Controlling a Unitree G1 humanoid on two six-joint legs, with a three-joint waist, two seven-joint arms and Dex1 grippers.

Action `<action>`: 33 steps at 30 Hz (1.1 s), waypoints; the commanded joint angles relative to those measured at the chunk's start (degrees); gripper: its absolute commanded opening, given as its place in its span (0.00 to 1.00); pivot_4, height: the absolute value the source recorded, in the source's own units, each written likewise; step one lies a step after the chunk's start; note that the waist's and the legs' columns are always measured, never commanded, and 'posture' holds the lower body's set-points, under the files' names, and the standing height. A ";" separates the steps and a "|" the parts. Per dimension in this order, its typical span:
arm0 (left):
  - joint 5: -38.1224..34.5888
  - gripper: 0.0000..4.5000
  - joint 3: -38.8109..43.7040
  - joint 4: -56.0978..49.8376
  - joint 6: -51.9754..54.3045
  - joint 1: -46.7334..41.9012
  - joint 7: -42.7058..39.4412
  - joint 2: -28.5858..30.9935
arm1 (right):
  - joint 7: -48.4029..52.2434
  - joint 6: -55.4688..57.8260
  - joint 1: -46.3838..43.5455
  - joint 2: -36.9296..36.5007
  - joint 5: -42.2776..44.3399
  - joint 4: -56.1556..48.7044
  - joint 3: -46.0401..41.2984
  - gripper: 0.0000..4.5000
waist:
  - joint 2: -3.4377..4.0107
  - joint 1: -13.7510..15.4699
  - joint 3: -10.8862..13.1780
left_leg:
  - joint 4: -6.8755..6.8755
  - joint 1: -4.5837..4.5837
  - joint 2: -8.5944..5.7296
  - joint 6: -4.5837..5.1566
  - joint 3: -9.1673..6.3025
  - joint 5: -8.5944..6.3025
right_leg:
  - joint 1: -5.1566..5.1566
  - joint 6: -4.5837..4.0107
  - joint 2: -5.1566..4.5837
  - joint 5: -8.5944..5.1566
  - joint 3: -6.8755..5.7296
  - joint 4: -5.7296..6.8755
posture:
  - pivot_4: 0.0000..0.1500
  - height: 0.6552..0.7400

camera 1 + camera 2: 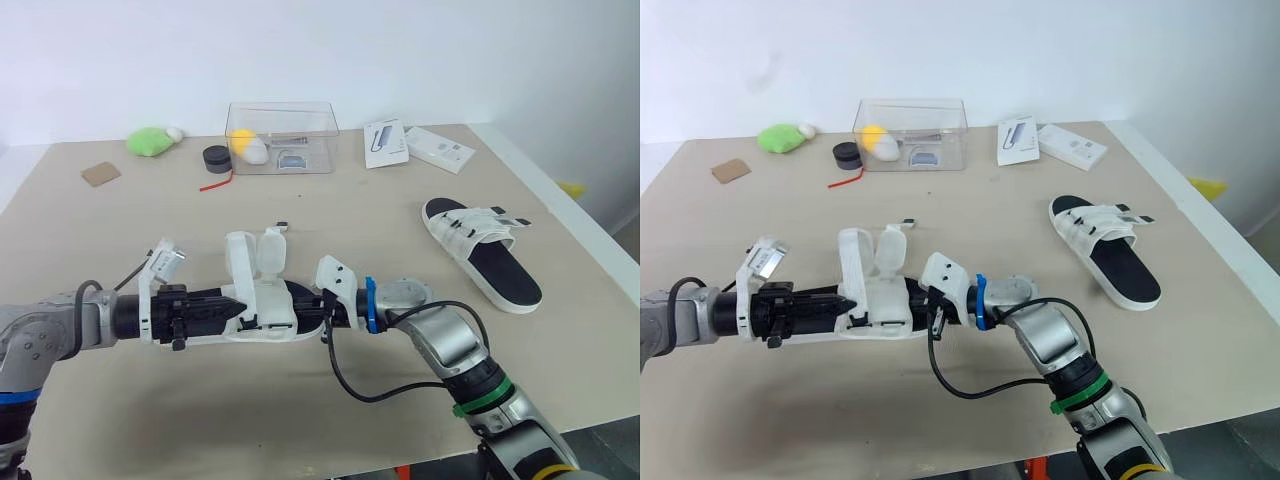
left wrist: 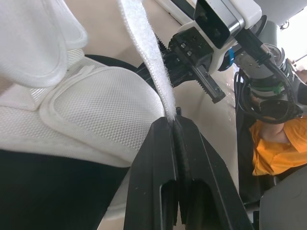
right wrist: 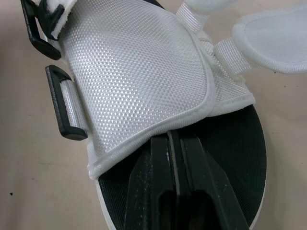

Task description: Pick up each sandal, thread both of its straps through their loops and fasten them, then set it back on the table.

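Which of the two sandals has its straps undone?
The near sandal, straps standing up loose, one pinched by the left end effector. On the far sandal they lie flat.

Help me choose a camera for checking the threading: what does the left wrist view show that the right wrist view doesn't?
Left wrist view: the loose strap pinched in the shut left gripper, with the right gripper facing it. Right wrist view: two black loops at the edge of the upper. Both: the sandal, its white mesh upper and black footbed.
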 commanded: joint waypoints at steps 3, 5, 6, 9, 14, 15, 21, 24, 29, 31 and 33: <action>0.26 0.02 0.13 -2.22 -1.03 -0.37 -1.58 0.15 | -0.33 1.13 0.47 0.23 -0.97 0.90 1.21 0.00 | 0.00 0.00 0.00 | -0.05 0.03 0.02 0.00 0.01 0.00 | 0.00 -0.03 0.05 0.00 0.03 0.00 | 1.00 1.00; -0.40 0.02 0.01 -2.63 -0.01 -0.01 -2.35 0.84 | -0.27 1.10 0.47 0.18 -1.02 0.89 1.23 0.00 | 0.00 0.00 0.00 | -0.09 0.05 0.03 0.00 0.01 0.00 | 0.00 -0.05 0.06 0.00 0.05 0.00 | 1.00 1.00; -0.18 0.02 -0.18 -2.87 0.10 0.27 -2.67 1.11 | -0.26 1.08 0.46 0.16 -1.02 0.90 1.22 0.00 | 0.00 0.00 0.00 | -0.11 0.07 0.04 0.00 0.02 0.00 | 0.00 -0.05 0.07 -0.01 0.06 0.00 | 1.00 1.00; 1.13 0.02 -1.04 -3.67 -0.32 1.51 -4.05 2.10 | -0.19 0.99 0.36 0.14 -1.01 0.99 1.17 0.00 | 0.00 0.00 0.00 | -0.19 0.13 0.05 0.00 0.02 0.00 | -0.01 -0.08 0.08 -0.03 0.12 0.00 | 1.00 1.00; 2.67 0.02 -1.39 -3.57 -0.95 2.36 -5.48 3.29 | 0.00 0.94 0.18 0.11 -0.98 1.10 1.18 0.00 | 0.00 0.01 0.00 | -0.27 0.19 0.04 0.00 0.02 0.00 | 0.00 -0.10 0.08 -0.04 0.18 -0.01 | 1.00 1.00; 3.16 0.02 -1.43 -3.35 -1.17 2.45 -5.81 3.59 | 0.03 0.95 0.17 0.11 -0.98 1.09 1.21 0.00 | 0.00 0.01 0.00 | -0.27 0.19 0.04 0.00 0.02 0.00 | 0.00 -0.10 0.08 -0.04 0.18 -0.01 | 1.00 1.00; 4.74 0.02 -1.33 -1.79 -1.92 1.80 -7.45 4.63 | 0.06 1.01 0.18 0.28 -1.02 1.01 1.42 0.00 | 0.00 0.01 0.00 | -0.39 0.24 0.04 0.00 0.04 0.00 | -0.02 -0.15 0.09 -0.07 0.21 -0.02 | 1.00 1.00; 5.05 0.02 -1.11 -1.28 -1.87 1.28 -8.09 4.77 | 0.01 1.10 0.20 0.38 -1.02 0.91 1.46 0.00 | 0.00 0.01 0.00 | -0.44 0.26 0.06 0.00 0.03 0.00 | -0.03 -0.18 0.12 -0.09 0.21 -0.02 | 1.00 1.00; 6.63 0.02 -3.02 -2.03 -2.34 1.11 -10.03 5.20 | -0.05 1.18 0.22 0.53 -1.05 0.83 1.55 0.00 | 0.00 0.00 0.00 | -0.52 0.29 0.11 0.00 0.04 0.00 | -0.03 -0.25 0.18 -0.13 0.21 -0.02 | 1.00 1.00; 7.51 0.02 -3.66 -1.95 -2.79 0.89 -10.59 5.27 | -0.09 1.21 0.24 0.57 -1.06 0.78 1.59 0.00 | 0.00 0.00 0.00 | -0.55 0.30 0.11 0.00 0.04 0.00 | -0.03 -0.27 0.20 -0.14 0.20 -0.02 | 1.00 1.00; 7.98 0.02 -3.69 -1.54 -3.06 0.70 -11.04 5.35 | -0.17 1.34 0.36 0.59 -1.03 0.55 1.62 0.00 | 0.00 0.00 0.00 | -0.55 0.30 0.12 0.00 0.05 0.00 | -0.03 -0.28 0.21 -0.15 0.19 -0.02 | 1.00 1.00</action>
